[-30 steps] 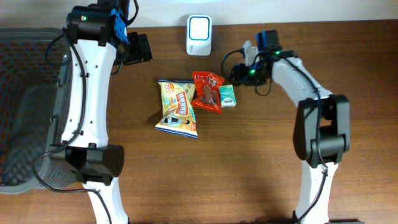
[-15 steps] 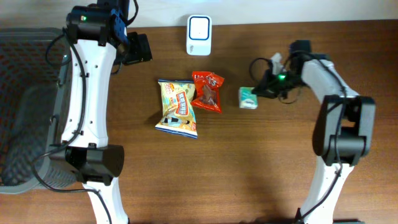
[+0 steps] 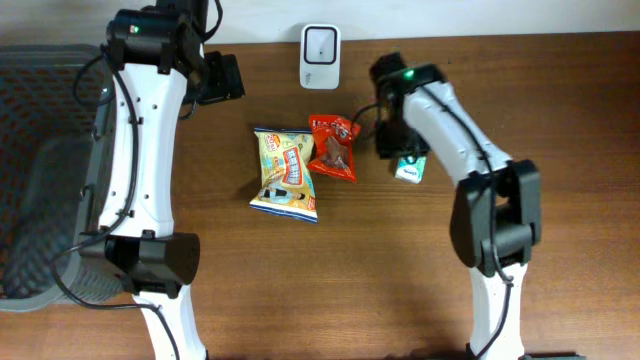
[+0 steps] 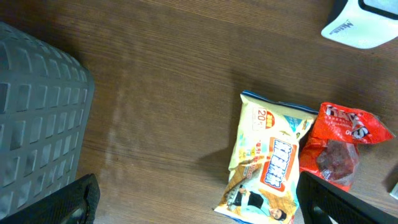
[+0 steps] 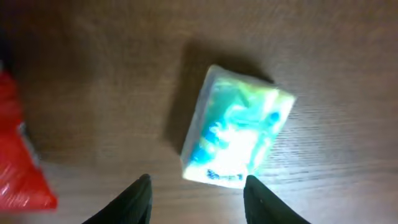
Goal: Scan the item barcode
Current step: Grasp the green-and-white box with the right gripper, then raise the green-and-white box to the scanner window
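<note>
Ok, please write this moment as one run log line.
left gripper: open, empty | right gripper: open, over green packet | green packet: on table, not gripped | scan: not yet done

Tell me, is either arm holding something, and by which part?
Nothing is held. The right gripper stands open above the green packet; the left gripper is open and empty.

Wooden table [image 3: 300, 280] — yellow bag [image 3: 285, 175], red packet [image 3: 333, 147], white scanner [image 3: 320, 43], green pack [image 5: 239, 127], perhaps tissues.
</note>
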